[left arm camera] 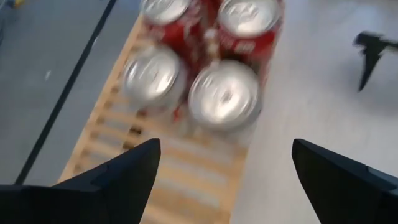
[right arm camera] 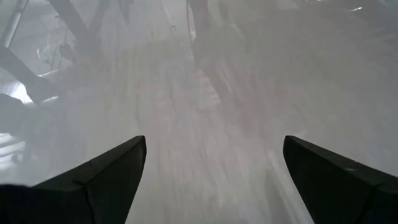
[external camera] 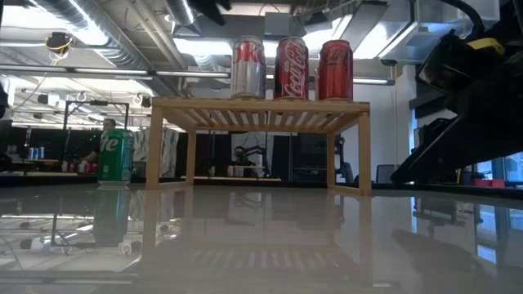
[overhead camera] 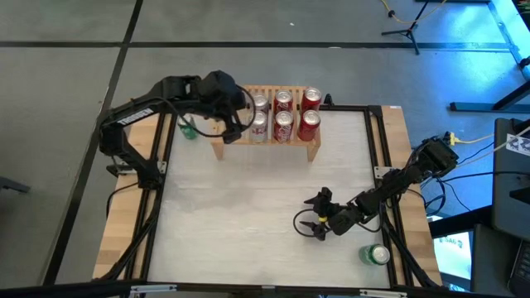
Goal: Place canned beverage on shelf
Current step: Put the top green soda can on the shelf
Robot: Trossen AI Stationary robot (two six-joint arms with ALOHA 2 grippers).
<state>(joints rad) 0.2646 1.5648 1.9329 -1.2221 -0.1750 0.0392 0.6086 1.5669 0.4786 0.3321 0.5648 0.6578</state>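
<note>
The light-wood slatted shelf point(overhead camera: 267, 141) stands at the table's far middle and carries several upright cans, red ones point(overhead camera: 309, 124) and silver-and-red ones point(overhead camera: 259, 124), in two rows. It also shows in the low view point(external camera: 260, 112). My left gripper point(overhead camera: 234, 132) hangs open and empty above the shelf's bare left end. In its wrist view point(left arm camera: 227, 155) the nearest can top point(left arm camera: 224, 96) lies just ahead of the fingers. A green can point(external camera: 115, 157) stands on the table left of the shelf. My right gripper point(overhead camera: 304, 225) is open and empty low over the table's near right part.
A second green can point(overhead camera: 377, 254) stands on the white table top at the near right corner, beside my right arm. The shelf's left end point(left arm camera: 180, 180) is bare slats. The white table top point(overhead camera: 240, 207) stretches between the shelf and the near edge.
</note>
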